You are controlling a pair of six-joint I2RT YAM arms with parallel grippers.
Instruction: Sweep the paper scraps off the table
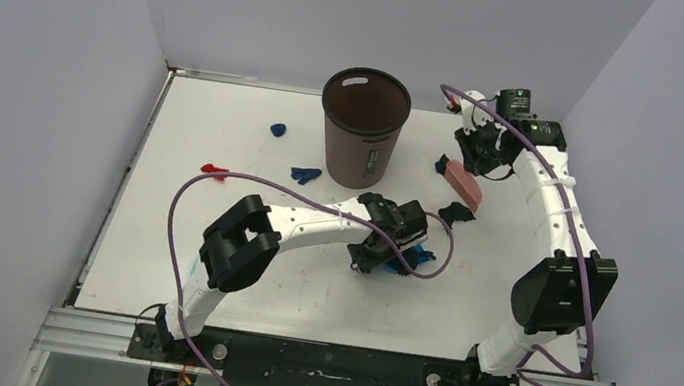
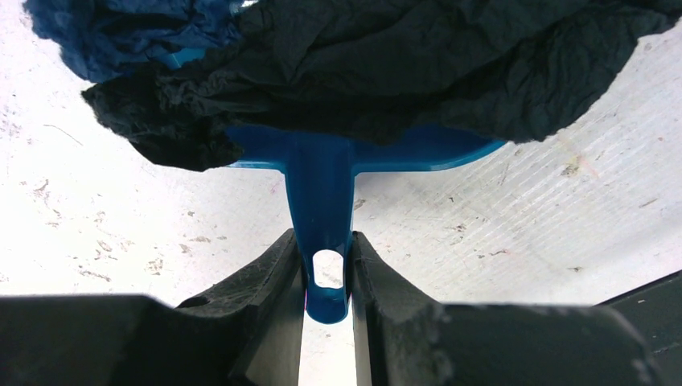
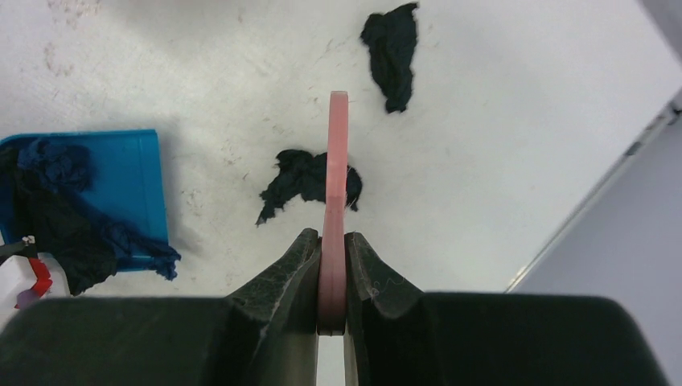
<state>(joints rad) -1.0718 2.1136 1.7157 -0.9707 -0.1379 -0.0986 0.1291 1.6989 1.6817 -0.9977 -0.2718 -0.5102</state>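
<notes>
My left gripper is shut on the handle of the blue dustpan, which lies on the white table. Crumpled black and navy paper scraps sit piled in the pan. Further back right, my right gripper is shut on the pink brush, seen edge-on. A dark scrap lies just under the brush, another beyond it. Two blue scraps and a red one lie left of centre.
A tall brown bin stands open at the back centre. The dustpan shows at the left of the right wrist view. The table's metal edge and grey wall run close on the right. A purple cable loops over the left arm.
</notes>
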